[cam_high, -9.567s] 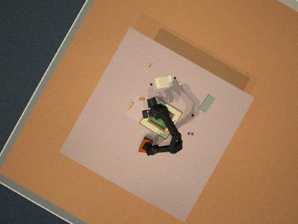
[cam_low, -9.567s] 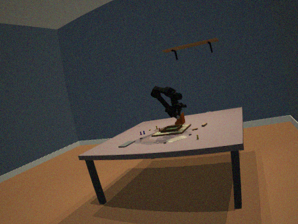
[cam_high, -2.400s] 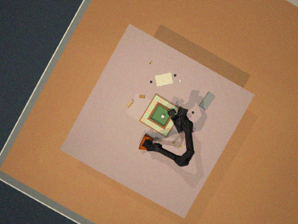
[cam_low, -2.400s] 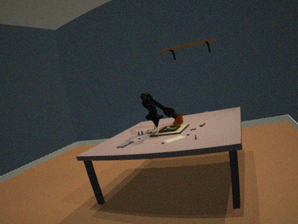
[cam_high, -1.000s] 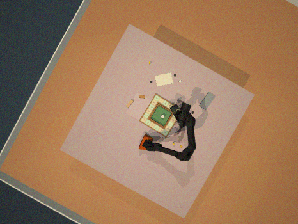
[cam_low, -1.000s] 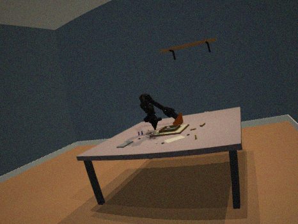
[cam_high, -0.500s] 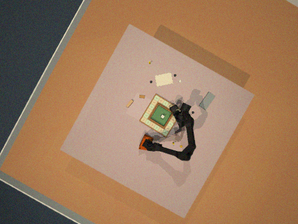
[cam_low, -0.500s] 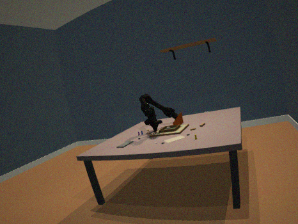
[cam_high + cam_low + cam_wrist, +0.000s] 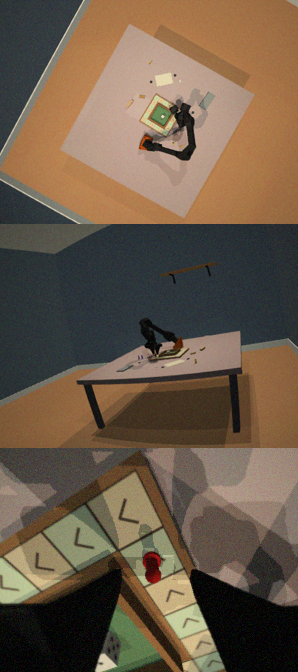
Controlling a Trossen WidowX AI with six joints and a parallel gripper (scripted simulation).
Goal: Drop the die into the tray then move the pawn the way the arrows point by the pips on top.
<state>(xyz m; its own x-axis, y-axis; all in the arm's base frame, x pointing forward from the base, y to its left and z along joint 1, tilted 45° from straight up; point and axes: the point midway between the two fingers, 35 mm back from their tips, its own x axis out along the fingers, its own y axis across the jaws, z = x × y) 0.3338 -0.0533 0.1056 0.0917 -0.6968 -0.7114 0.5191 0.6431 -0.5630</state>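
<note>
The red pawn (image 9: 152, 561) stands on a green square beside the corner square of the board (image 9: 148, 114) (image 9: 44, 562). My gripper (image 9: 156, 574) (image 9: 177, 111) (image 9: 155, 354) is open, with one finger on each side of the pawn and a visible gap to each; it is low over the board. The white die (image 9: 162, 116) (image 9: 106, 663) lies in the green dice tray (image 9: 156, 116) (image 9: 136, 634). In the wrist view it is partly hidden by the left finger, and its top pips are not readable. Arrows are printed on the squares.
A cream card (image 9: 164, 79) (image 9: 174, 363), a grey-green slab (image 9: 207, 100) (image 9: 125, 368) and wooden blocks (image 9: 129, 103) (image 9: 142, 96) lie around the board. Small dark pieces (image 9: 151, 82) (image 9: 192, 112) and yellow pieces (image 9: 149, 63) (image 9: 181, 146) are scattered about. The orange piece (image 9: 178, 344) is at the arm's base.
</note>
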